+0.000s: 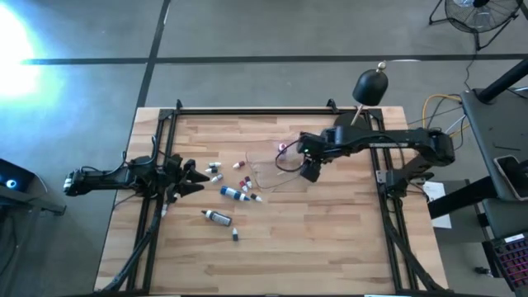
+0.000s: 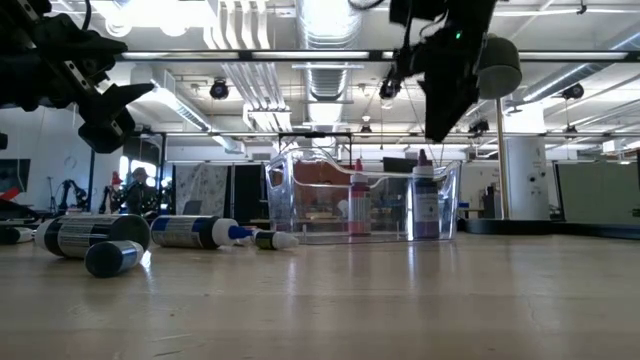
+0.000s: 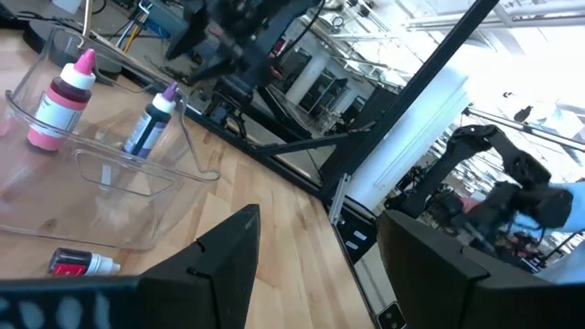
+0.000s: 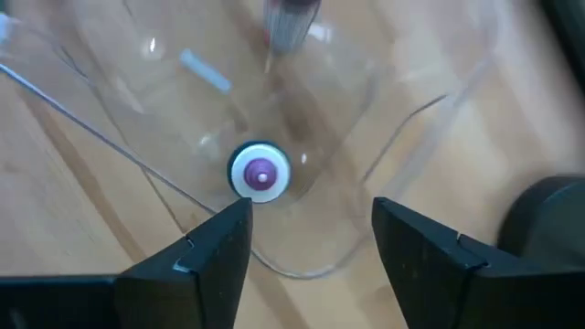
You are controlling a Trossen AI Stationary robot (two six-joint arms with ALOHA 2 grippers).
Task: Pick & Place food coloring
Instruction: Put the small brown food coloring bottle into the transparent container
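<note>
Several tiny food coloring bottles [image 1: 235, 193] lie on their sides on the wooden table, left of the clear tray [image 1: 272, 175]. Two bottles stand upright in the tray: a pink one [image 2: 358, 203] and a purple-capped one [image 2: 425, 198]. My right gripper [image 1: 309, 171] hangs open above the tray, pointing down. In its wrist view the purple cap [image 4: 260, 173] shows from above, just ahead of the gripper [image 4: 311, 242]. My left gripper [image 1: 198, 178] is open, raised off the table beside the lying bottles and aimed toward the tray [image 3: 110, 174].
A black dome-headed lamp [image 1: 371, 85] stands at the table's far edge, behind the right arm. Black frame rails [image 1: 384, 177] run along both sides of the table. Lying bottles [image 2: 95, 234] are spread across the left middle. Bare wood [image 1: 313, 247] fills the near right.
</note>
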